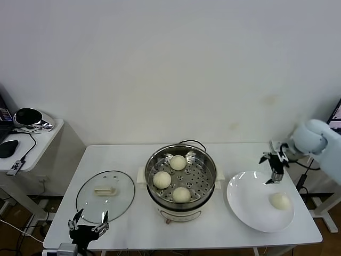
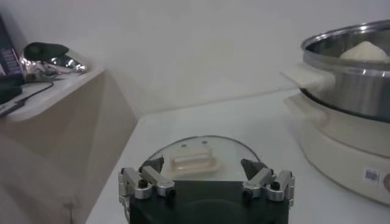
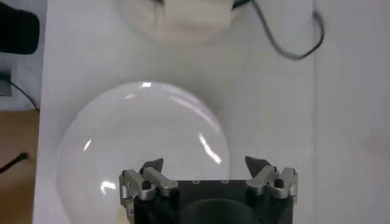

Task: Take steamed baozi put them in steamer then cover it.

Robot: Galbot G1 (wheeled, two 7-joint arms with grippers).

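The steamer, a steel pot on a cream-white base, stands at the middle of the white table and holds three steamed baozi on its perforated tray. The fourth baozi lies alone in the white plate, which sits just beside the steamer on the robot's right. The cover, a clear glass lid with a cream handle, lies flat on the table on the steamer's other side, apart from the pot.

The right gripper hangs above the far rim of the plate, its fingers spread wide and empty, touching nothing. The lone baozi lies below it and nearer the robot, towards the plate's right side, well clear of the fingertips. In the right wrist view the gripper looks straight down on the plate, with the steamer's base beyond it.

The left gripper waits at the table's near edge, likewise spread and empty. The cover lies just ahead of it; in the left wrist view the lid's handle shows between the open fingertips of the gripper, not touched, and the steamer rises farther off to one side.
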